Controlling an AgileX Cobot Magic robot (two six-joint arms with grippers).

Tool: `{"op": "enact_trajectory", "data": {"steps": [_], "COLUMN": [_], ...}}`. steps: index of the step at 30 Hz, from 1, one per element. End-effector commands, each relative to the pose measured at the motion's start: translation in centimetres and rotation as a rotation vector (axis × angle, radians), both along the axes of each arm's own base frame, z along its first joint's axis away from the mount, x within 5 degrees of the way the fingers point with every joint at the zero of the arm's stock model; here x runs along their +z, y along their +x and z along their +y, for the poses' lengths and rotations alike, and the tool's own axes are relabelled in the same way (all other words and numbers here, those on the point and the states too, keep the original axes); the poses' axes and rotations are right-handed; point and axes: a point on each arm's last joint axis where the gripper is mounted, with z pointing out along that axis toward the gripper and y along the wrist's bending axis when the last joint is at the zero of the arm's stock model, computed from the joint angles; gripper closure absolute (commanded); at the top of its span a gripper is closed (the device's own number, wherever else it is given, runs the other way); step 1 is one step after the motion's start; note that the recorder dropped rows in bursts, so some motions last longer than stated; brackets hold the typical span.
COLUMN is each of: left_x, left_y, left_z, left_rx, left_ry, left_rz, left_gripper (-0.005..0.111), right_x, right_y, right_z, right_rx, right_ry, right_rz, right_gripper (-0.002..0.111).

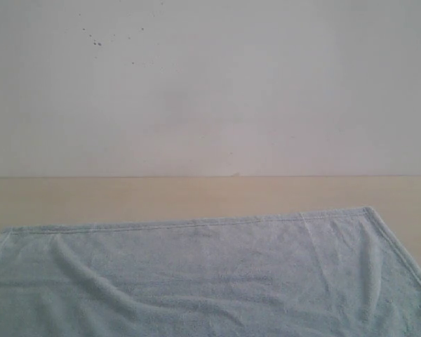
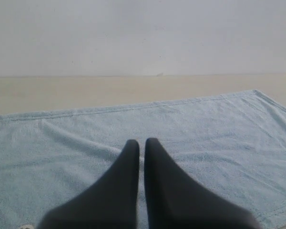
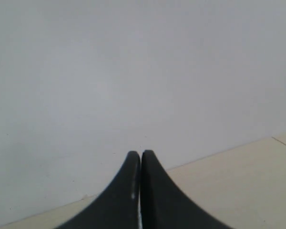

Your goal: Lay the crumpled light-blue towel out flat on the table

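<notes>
Two far towel corners in view (near edge cropped)

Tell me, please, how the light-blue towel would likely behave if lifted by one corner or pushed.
The towel would probably drape limply: soft ripples run across it. Its fluffy pile looks grippy, so slipping seems unlikely. Pushed across the table, it would likely bunch rather than slide whole.
</notes>
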Motion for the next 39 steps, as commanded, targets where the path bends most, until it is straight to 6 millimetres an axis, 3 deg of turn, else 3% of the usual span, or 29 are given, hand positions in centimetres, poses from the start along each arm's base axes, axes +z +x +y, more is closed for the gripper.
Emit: {"op": "enact_trajectory", "data": {"steps": [1, 20, 24, 31, 39], "left_x": [-0.1, -0.1, -0.1, -0.1, -0.1], "left_y": [-0.1, -0.1, -0.1, -0.1, 0.0], "left_z": [-0.1, -0.1, -0.1, -0.1, 0.0], "left_rx": [-0.01, -0.01, -0.01, -0.01, -0.007], "left_ry": [-0.005, -0.005, -0.005, -0.005, -0.005], "left_rz": [-0.002, -0.002, -0.002, -0.002, -0.001], "left_gripper": [0.103, 0.103, 0.103, 0.103, 0.103], "right_x": [-1.0, -1.2, -1.0, -6.0, -6.2], "right_y": [-0.3, -0.5, -1.3, -0.3, -0.3], "right_z": [0.0, 0.0, 0.1, 0.0, 0.0], "right_rx": [-0.002, -0.001, -0.003, -0.008, -0.023], "right_ry": [-0.002, -0.003, -0.011, -0.069, -0.251], "right_rz": [-0.007, -0.012, -0.072, 0.07, 0.089], "right_gripper": [0.108, 0.108, 0.108, 0.108, 0.108]}}
